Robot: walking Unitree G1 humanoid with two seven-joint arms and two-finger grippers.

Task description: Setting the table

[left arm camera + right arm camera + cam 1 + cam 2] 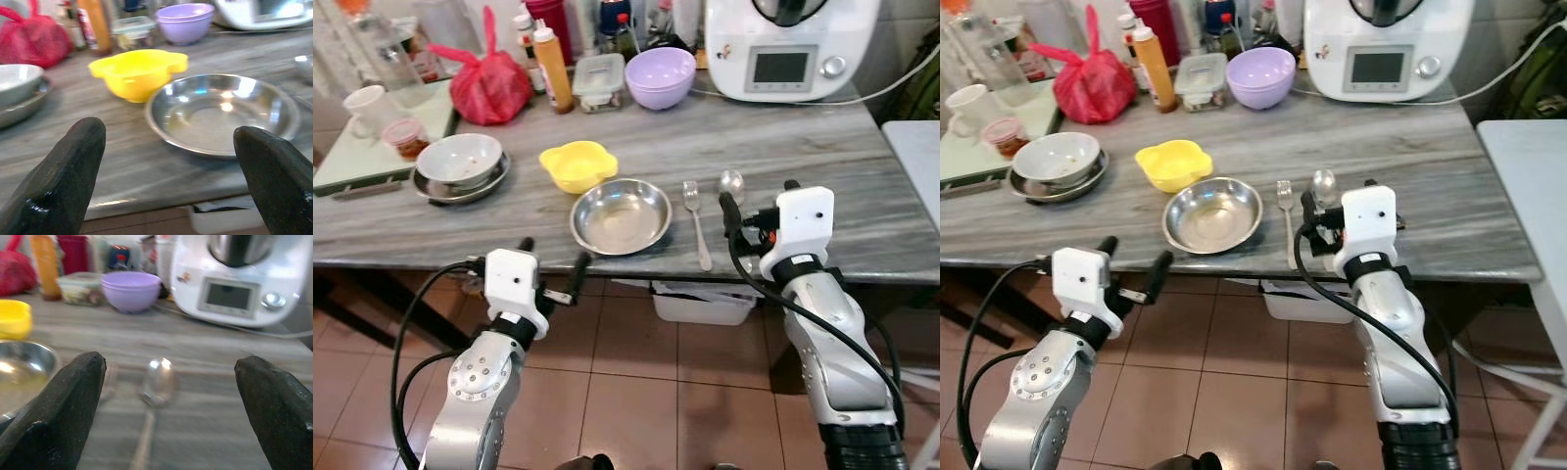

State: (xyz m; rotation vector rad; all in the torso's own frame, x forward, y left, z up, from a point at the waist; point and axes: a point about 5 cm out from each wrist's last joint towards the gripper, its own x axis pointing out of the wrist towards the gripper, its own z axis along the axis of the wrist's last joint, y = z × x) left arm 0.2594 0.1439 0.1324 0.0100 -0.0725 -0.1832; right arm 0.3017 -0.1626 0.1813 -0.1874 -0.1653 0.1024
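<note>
Both end effectors (553,266) (756,199) agape, seemingly empty.

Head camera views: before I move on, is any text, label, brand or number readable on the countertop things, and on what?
No text can be read as shown.
White kitchen machine: grey display panel, nothing legible; a small mark left of it is too small to read.
Orange sauce bottle: no readable label.
Bottles behind the red bag: labels too small and blurred.
Clear lidded container: no visible print.
</note>
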